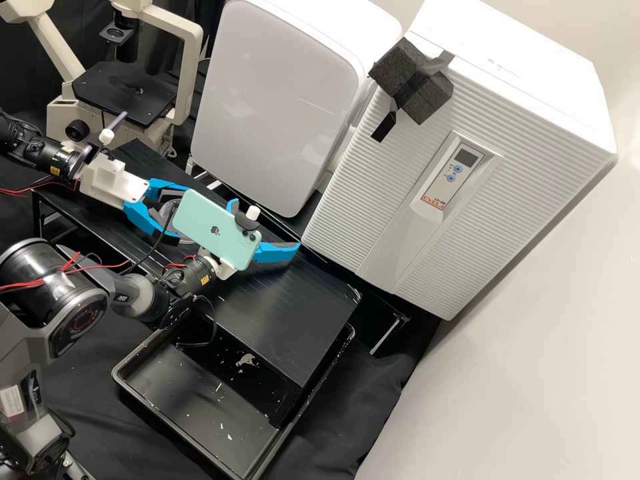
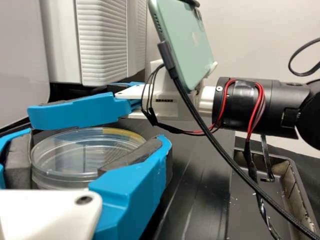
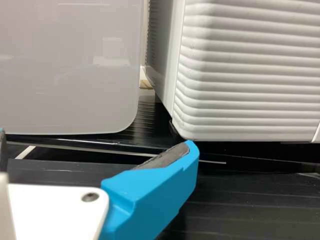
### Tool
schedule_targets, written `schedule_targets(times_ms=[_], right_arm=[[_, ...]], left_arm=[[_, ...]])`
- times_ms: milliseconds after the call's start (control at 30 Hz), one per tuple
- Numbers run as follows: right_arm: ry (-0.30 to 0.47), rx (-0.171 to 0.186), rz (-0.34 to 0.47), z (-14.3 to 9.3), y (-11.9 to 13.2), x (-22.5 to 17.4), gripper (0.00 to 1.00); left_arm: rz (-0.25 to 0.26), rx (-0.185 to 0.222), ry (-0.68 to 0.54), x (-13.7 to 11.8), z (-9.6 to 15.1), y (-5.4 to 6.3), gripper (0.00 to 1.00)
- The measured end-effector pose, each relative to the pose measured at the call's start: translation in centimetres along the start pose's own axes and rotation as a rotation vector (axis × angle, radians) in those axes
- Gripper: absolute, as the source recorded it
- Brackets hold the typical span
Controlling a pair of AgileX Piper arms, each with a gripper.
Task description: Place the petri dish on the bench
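Petri dish, one, clear and round, a yellowish band at its rim: grasped in the left gripper, between the dark pads of its two blue fingers, over the black bench; whether its base touches the bench cannot be told. Orientation: broad face upward, roughly level; being circular, it has equal width in every direction rather than a long axis, and its central axis stands near upright. Right gripper, one, released, its fingers spread wide around nothing: near the dish, to its right in the high view. Phone, one, pale green, mounted on the right arm: to the dish's right in the high view. Ribbed white cabinet and smooth-fronted cabinet: both beyond the dish. Microscope, cream: behind the dish, to its left. Black tray, pale flecks inside: nearer the camera than the dish, lower than the bench.
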Motion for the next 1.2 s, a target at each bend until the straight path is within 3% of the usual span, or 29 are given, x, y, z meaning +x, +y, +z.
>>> schedule_targets(times_ms=[167,333,533,800,833,1200], right_arm=[[0.000,0.000,0.000,0.0,0.0,0.0,1.00],[0.000,0.000,0.000,0.0,0.0,0.0,1.00],[0.000,0.000,0.000,0.0,0.0,0.0,1.00],[0.000,0.000,0.000,0.0,0.0,0.0,1.00],[0.000,0.000,0.000,0.0,0.0,0.0,1.00],[0.000,0.000,0.000,0.0,0.0,0.0,1.00]], left_arm=[[0.000,-0.003,-0.002,0.6,-0.3,-0.1,0.00],[-0.007,-0.051,-0.001,1.2,-0.9,-0.6,0.00],[-0.006,-0.080,-0.004,1.6,-1.3,-0.8,0.00],[-0.002,-0.088,-0.009,2.1,-1.4,-0.4,0.00],[-0.009,-0.090,-0.009,2.2,-1.4,-0.5,1.00],[-0.023,-0.072,-0.025,2.4,-1.1,-0.5,1.00]])
